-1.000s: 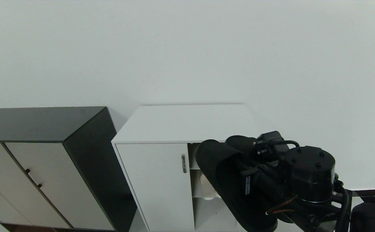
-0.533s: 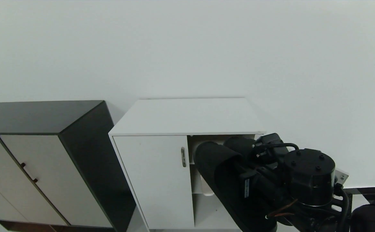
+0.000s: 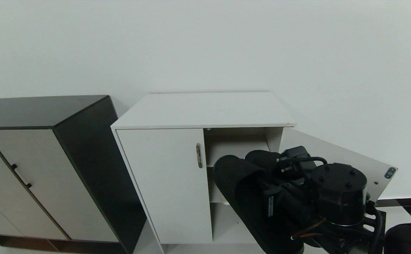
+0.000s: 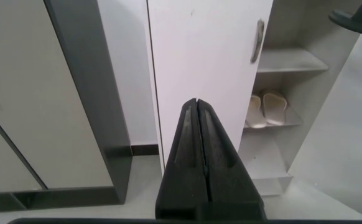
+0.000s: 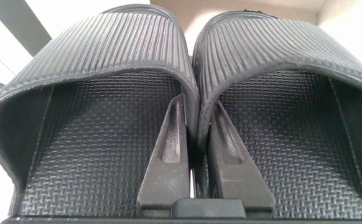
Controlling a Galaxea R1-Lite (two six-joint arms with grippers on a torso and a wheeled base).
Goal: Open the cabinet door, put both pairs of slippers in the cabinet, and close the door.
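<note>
Our right tool pinches the black slippers by their touching inner strap edges, which we judge light, bendy and slippery, while the left tool is closed on nothing.

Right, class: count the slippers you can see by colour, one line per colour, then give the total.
black ribbed slippers, clamped in the right gripper: 2
pale cream slippers, on a shelf inside the white cabinet: 2
Total: 4
</note>
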